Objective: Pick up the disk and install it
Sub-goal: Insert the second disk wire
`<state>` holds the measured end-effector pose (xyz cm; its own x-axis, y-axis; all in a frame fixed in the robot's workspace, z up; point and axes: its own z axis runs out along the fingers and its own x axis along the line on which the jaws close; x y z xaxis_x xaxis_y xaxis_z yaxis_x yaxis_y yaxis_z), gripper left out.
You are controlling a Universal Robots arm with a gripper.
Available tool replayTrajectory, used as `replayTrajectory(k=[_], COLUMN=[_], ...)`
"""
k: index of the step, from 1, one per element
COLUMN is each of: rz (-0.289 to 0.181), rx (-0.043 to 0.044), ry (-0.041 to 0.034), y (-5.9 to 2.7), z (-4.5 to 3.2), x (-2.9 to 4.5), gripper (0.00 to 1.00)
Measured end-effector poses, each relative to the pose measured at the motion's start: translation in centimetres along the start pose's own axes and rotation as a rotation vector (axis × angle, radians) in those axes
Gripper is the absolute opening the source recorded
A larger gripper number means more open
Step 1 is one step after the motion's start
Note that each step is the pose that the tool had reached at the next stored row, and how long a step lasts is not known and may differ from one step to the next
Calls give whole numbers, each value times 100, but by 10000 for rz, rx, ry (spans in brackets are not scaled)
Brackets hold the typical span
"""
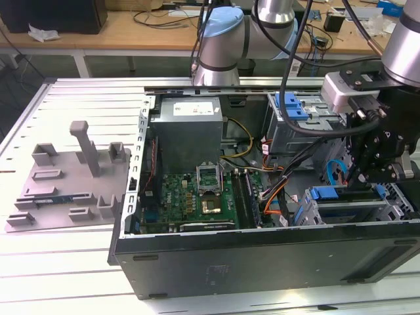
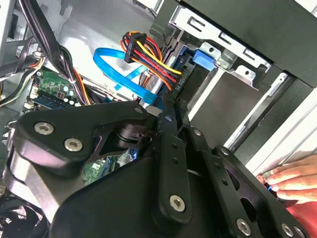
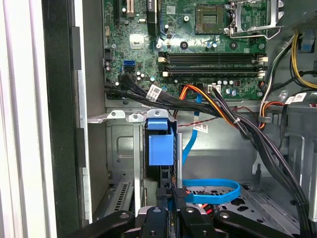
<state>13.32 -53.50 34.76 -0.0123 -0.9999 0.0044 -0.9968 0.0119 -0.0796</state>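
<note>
While the case lies open on its side, you have this before you:

Bench: carries the case, with a grey fixture tray beside it on the exterior view's left.
Case: lid off, board, cables and drive bays showing.
Arm: bends over the far wall and reaches down into the bay corner on the exterior view's right.
Board: flat on the case floor, well apart from the bays.
Disk: stands edge-on in a bay slot, its blue carrier facing the first wrist view.
Fingers: narrow, closed on the disk's near end.
Hand: a person's, resting on the case rim in the second wrist view.
Blue cable: looped on the floor just beside the disk.
</note>
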Motion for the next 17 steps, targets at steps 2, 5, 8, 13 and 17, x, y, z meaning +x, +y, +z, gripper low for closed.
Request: replayTrajectory(k=[2, 5, 8, 13, 17], rz=[0, 0, 0, 0, 0], rx=[0, 0, 0, 0, 0], ry=[-1, 0, 1, 1, 1], y=[0, 1, 1, 2, 3], z=[3, 9, 16, 25, 34], x=[0, 0, 0, 0, 0], gripper=[16, 16, 16, 16, 16])
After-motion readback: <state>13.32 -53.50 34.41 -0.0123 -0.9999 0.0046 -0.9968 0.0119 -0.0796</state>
